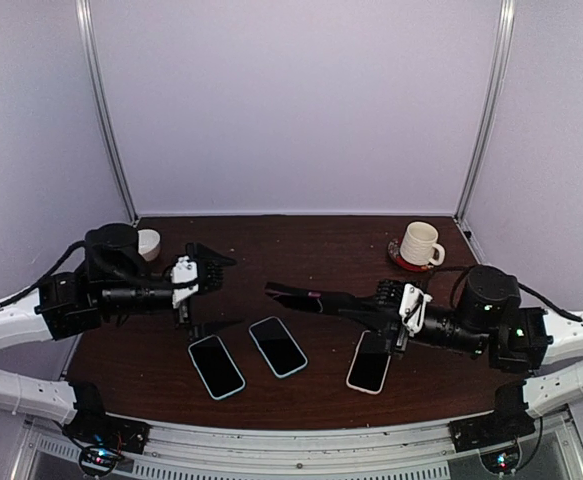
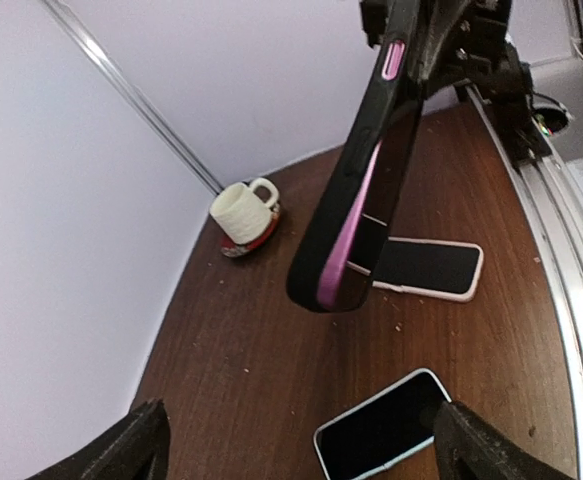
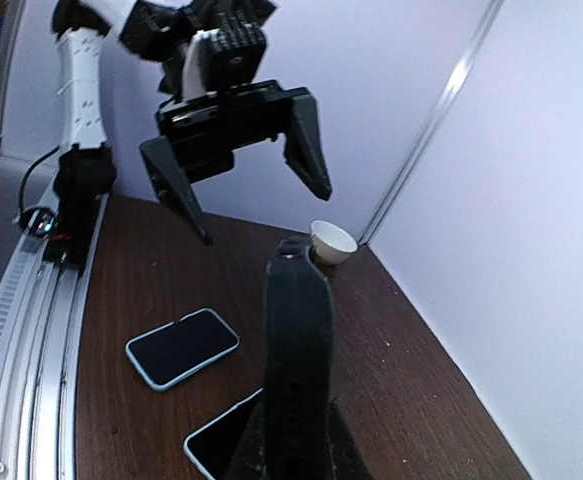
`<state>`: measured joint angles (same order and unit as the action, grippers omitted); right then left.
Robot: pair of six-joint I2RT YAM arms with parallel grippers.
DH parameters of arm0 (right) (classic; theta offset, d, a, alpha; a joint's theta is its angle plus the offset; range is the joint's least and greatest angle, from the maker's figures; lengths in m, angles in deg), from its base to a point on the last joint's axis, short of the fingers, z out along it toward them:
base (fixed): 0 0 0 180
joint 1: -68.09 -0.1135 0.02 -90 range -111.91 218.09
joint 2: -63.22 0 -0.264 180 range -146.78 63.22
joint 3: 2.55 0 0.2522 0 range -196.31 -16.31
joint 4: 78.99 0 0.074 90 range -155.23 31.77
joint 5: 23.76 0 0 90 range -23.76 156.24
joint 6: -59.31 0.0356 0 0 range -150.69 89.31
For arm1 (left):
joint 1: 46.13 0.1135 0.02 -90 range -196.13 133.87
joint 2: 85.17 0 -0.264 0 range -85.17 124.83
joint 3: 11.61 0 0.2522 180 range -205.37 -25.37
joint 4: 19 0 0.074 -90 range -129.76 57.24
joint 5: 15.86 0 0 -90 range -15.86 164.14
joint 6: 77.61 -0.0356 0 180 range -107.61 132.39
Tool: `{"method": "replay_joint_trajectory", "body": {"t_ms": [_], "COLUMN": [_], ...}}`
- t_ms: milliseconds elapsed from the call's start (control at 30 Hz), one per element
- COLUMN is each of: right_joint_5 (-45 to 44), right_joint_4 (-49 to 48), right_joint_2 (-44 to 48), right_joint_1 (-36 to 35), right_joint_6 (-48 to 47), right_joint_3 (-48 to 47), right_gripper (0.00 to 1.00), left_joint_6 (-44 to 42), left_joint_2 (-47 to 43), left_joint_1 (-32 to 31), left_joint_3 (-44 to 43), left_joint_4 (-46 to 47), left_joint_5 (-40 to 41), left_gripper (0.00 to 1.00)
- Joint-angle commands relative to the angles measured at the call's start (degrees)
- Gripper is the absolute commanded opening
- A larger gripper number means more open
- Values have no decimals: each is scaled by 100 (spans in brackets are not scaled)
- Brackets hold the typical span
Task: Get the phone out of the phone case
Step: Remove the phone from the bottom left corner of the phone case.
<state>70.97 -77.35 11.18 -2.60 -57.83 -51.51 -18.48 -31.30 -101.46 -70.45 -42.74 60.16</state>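
My right gripper (image 1: 389, 304) is shut on one end of a black phone case (image 1: 316, 298) and holds it in the air over the middle of the table, pointing left. In the left wrist view the phone case (image 2: 366, 150) is edge-on, and the pink phone (image 2: 349, 235) shows as a strip along its side. In the right wrist view the phone case (image 3: 296, 340) rises from my right gripper (image 3: 296, 462). My left gripper (image 1: 209, 270) is open and empty, a short way left of the case's free end. Its fingertips (image 2: 121, 455) are spread wide.
Two phones in light-blue cases (image 1: 216, 366) (image 1: 277, 346) and one in a white case (image 1: 369, 363) lie face up near the front. A cream mug (image 1: 418, 244) stands on a red coaster at the back right. A white bowl (image 1: 149, 243) sits at the back left.
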Motion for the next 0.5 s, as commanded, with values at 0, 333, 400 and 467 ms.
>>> {"method": "replay_joint_trajectory", "body": {"t_ms": [0, 333, 400, 467], "right_joint_5": [-1236, -2018, -1763, -1407], "right_joint_4": [-1862, -712, -564, -490], "right_joint_2": [12, 183, 258, 347], "right_joint_1": [-14, 2, 14, 16], "right_joint_6": [1899, 3919, 4074, 4146], "right_joint_3": [-13, -1030, -1172, -1266], "right_gripper": [0, 0, 0, 0], "left_joint_6": [1409, 3460, 3999, 4564], "left_joint_2": [-226, 248, 484, 616], "left_joint_1": [224, 274, 281, 276], "left_joint_3": [139, -293, -372, -178], "left_joint_4": [1729, 2592, 2740, 3499], "left_joint_5": [-243, -1386, -1380, -1483], "left_gripper": [92, 70, 66, 65]}}
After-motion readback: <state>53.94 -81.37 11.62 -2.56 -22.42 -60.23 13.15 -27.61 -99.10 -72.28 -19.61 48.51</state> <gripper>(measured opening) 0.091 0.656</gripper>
